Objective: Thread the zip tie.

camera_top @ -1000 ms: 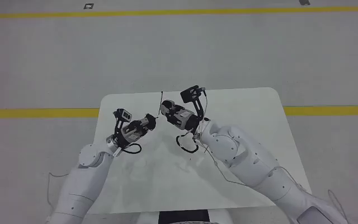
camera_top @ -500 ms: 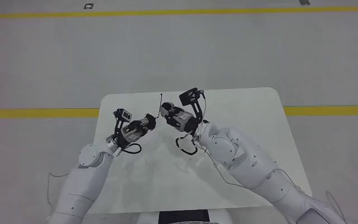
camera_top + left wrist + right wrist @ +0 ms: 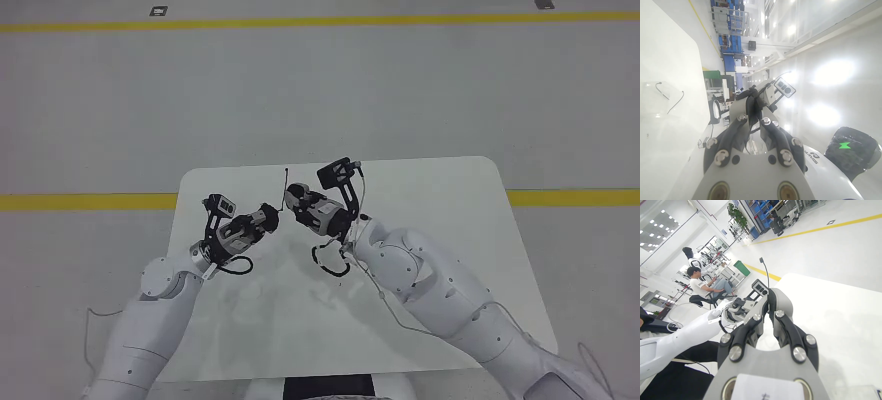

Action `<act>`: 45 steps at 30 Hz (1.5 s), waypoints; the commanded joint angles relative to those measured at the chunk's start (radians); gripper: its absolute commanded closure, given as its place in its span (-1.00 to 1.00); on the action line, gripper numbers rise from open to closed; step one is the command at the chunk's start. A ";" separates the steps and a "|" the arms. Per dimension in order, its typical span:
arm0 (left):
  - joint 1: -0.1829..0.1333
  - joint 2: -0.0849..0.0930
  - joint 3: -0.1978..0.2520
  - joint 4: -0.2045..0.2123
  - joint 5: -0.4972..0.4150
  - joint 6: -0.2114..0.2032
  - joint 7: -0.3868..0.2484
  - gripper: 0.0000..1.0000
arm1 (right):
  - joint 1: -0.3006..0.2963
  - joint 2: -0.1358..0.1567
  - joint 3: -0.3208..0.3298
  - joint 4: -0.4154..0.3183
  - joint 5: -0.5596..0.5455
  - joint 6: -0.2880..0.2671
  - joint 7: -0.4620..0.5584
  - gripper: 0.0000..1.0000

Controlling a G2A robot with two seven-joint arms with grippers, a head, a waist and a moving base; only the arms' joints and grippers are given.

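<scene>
Your right gripper [image 3: 289, 199], clamped on the zip tie [image 3: 285, 183], is edging toward nine o'clock, nearing your left gripper [image 3: 272, 213], itself pinched together; threading alignment is likely tightening.

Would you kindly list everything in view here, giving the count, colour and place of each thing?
zip ties: three, black, two on the table and one held in the right tool, its head end sticking out free past the fingertips.
table: one, white, under both arms.
floor lines: two, yellow, one level with the table, one farther off.
bin: one, green, on the floor beyond the table.
right tool: one, grey and black, shut on the zip tie above the table.
left tool: one, grey and black, shut, close beside the right tool above the table.
</scene>
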 commanded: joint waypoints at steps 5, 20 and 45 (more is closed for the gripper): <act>0.000 0.000 0.000 0.000 0.000 0.000 0.000 1.00 | -0.005 -0.008 0.008 0.003 -0.011 0.003 0.006 1.00; 0.000 0.000 0.000 0.000 0.000 0.000 0.000 1.00 | -0.038 -0.018 0.042 -0.013 -0.047 0.001 0.033 1.00; 0.000 0.000 0.000 0.000 0.000 0.000 0.000 1.00 | -0.063 -0.044 0.056 -0.015 -0.076 -0.002 0.041 1.00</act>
